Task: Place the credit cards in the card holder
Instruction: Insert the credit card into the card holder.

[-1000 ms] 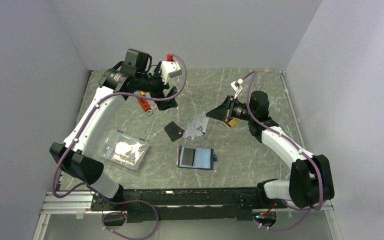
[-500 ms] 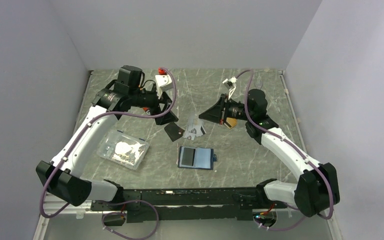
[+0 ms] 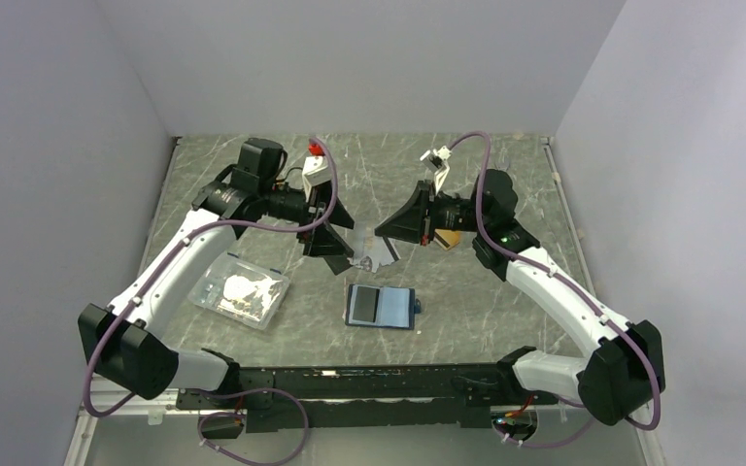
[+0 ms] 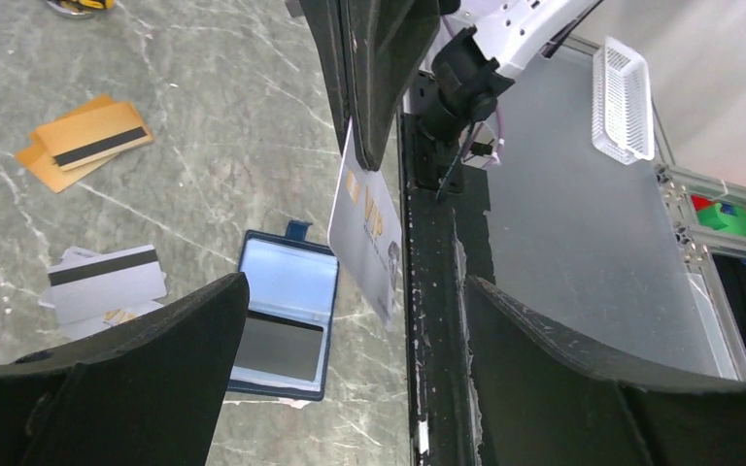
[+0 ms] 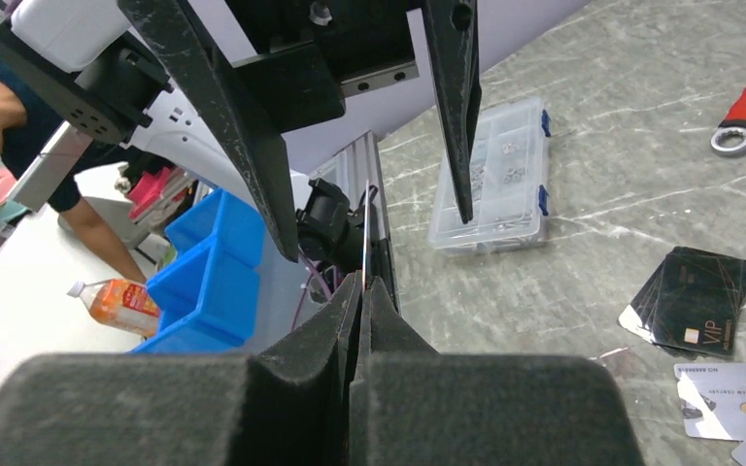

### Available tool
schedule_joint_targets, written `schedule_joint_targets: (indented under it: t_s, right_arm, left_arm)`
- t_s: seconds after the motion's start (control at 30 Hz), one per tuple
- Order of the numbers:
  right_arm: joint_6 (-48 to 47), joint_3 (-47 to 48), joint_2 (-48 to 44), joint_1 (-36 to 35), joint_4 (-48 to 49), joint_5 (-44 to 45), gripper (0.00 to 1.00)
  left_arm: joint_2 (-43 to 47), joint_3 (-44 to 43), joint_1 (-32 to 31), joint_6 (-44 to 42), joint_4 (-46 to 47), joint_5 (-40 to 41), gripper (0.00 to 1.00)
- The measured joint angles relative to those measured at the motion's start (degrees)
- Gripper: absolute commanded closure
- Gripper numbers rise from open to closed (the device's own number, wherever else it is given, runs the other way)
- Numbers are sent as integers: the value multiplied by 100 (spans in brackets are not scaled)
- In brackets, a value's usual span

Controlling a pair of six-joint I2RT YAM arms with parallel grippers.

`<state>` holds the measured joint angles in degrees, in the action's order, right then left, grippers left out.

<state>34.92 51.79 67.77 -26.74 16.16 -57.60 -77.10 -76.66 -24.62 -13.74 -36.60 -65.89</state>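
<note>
- Walls (image 3: 350, 68), pale and plain, are boxing in three sides of the cell, and I'm looking down on a grey marbled table (image 3: 389, 165) veined in white.
- Left arm (image 3: 170, 262) is reaching in toward the middle. Its left gripper (image 4: 355, 291) is standing wide, one finger on each side of a raised card and touching neither face. I'm reading this as a handover being lined up.
- Right gripper (image 5: 364, 291) is pinching tight on the silver-white card (image 4: 364, 228), holding it on edge in the air between those spread fingers, probably so my left side can take a better grip for slotting.
- Clear plastic box (image 3: 241, 290) is sitting beside the left arm, apart from the cards.
- Card holder (image 3: 380, 306) is lying open and flat at the near middle, pockets facing up. I'm making out what looks like a dark card in one pocket.
- Orange-gold cards (image 4: 68, 160), black cards (image 5: 699, 296) and a striped silver card (image 4: 107, 282) are lying loose on the table, none touching the holder.
</note>
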Motion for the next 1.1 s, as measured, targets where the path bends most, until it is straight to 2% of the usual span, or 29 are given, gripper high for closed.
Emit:
schedule_joint_targets:
  t_s: [0.13,0.23,0.33,0.57,0.73,0.9,1.03,1.1]
  right_arm:
    - [92,72,31,-7,87,-63,100]
    - [136,116,55,-7,162,-85,100]
    - [157,129,55,-9,216,-79,100]
    - [162,197,184,-98,275,55,100]
    - [146,212,208,-229,275,136,100]
    - [63,258,177,-297,256,223,98]
    - [81,258,168,-304,229,313,76]
    - [162,229,157,-310,295,358,70]
  left_arm:
    - [-2,184,0,94,131,-267,18]
    - [-26,229,0,120,175,-396,26]
    - [-55,229,0,142,195,-520,42]
    - [-74,232,-31,304,343,-686,67]
    - [-74,243,-44,446,474,-664,98]
    - [-74,254,-28,616,614,-579,100]
    - [-74,293,-24,741,710,-566,100]
    - [-74,304,-26,807,754,-581,100]
